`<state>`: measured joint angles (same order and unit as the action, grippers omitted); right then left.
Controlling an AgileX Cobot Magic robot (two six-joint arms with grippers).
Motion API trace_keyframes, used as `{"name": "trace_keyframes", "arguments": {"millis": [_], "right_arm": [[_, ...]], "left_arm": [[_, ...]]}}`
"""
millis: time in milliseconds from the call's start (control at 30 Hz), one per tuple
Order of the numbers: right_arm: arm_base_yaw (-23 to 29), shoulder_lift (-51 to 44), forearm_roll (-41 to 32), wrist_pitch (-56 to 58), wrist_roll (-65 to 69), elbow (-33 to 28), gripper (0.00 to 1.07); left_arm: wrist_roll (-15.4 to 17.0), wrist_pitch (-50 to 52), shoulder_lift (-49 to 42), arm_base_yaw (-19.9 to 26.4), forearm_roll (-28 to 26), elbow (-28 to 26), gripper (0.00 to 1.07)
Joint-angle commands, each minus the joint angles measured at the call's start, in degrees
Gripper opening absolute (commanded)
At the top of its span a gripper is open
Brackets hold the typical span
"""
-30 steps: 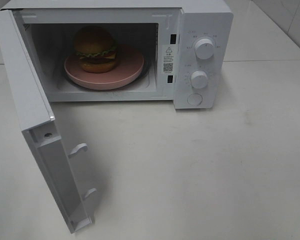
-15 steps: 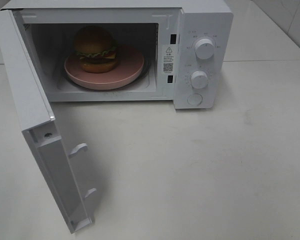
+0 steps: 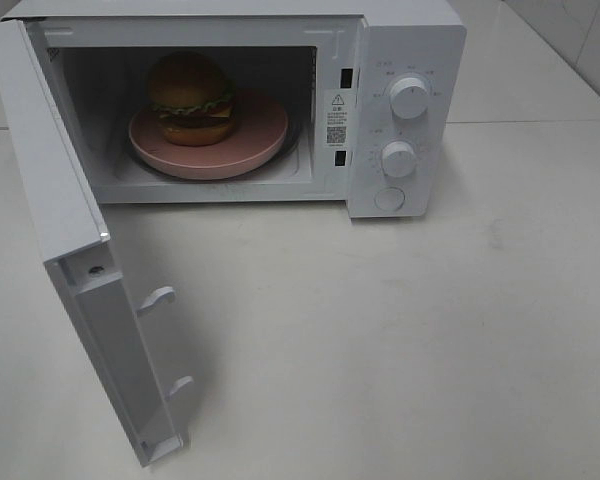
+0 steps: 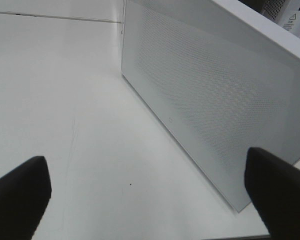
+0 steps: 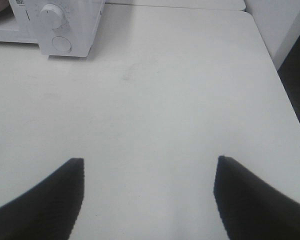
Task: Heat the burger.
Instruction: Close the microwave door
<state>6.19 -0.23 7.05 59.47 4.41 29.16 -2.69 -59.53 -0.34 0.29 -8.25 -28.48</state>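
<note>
Inside microwave (image 3: 410, 60), burger (image 3: 190, 98) on pink plate (image 3: 265, 135), door (image 3: 55, 170) wide open. Left gripper (image 4: 146, 160) spread, empty, near door's outer face; right gripper (image 5: 150, 161) spread, empty too. Loading looks done; next probably push door shut, then twist knob (image 3: 398, 158).

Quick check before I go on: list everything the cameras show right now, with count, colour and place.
microwave: one, white, at the back of the table
door: one, white, swung wide open on the microwave's left
burger: one, golden-brown bun, inside the microwave on the plate
plate: one, pink, on the microwave floor
knobs: two, white, one above the other on the control panel
button: one, white, below the knobs
table: one, white, under everything
left end effector: one, black, open, facing the door's outer side
right end effector: one, black, open, over bare table
</note>
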Motion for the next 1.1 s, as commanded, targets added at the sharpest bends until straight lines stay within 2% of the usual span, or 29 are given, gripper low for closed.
{"name": "trace_keyframes", "arguments": {"millis": [33, 1100], "right_arm": [[-0.74, -1.55, -0.23, -0.11, 0.57, -0.11, 0.71], [-0.74, -1.55, -0.17, -0.11, 0.69, -0.11, 0.71]], "left_arm": [[0.06, 0.29, -1.09, -0.17, -0.34, 0.11, 0.98], [0.06, 0.29, -0.97, -0.17, -0.34, 0.11, 0.98]]}}
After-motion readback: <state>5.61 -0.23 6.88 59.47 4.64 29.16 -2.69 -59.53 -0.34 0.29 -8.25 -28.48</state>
